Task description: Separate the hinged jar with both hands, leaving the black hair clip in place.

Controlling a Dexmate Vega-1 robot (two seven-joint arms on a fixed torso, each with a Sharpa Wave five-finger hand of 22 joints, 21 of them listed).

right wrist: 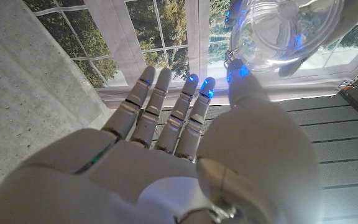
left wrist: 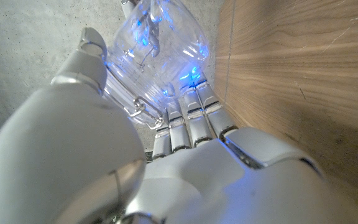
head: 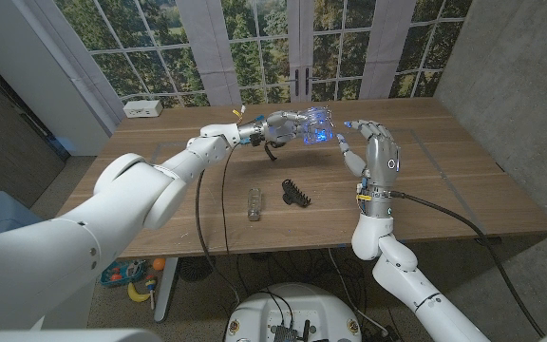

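— Where's your jar right now?

— Your left robot hand (head: pixel 283 124) holds the clear hinged jar (head: pixel 319 125) up off the wooden surface (head: pixel 463 180), out over its far middle. In the left wrist view the fingers (left wrist: pixel 188 118) wrap one side of the glass (left wrist: pixel 160 50) and the thumb lies along the other.

— And your right one?

— Your right robot hand (head: pixel 376 152) stands upright just beside the jar, fingers close together and holding nothing. In the right wrist view its fingers (right wrist: pixel 166 106) reach up straight, with the jar (right wrist: pixel 284 31) close by the thumb side; I cannot tell whether it touches the glass.

— The clip?

— The black hair clip (head: pixel 295 193) lies on the surface nearer you, well below the jar. A small clear bottle (head: pixel 254 202) lies just beside it on its left. A white power strip (head: pixel 143 108) sits at the far left corner.
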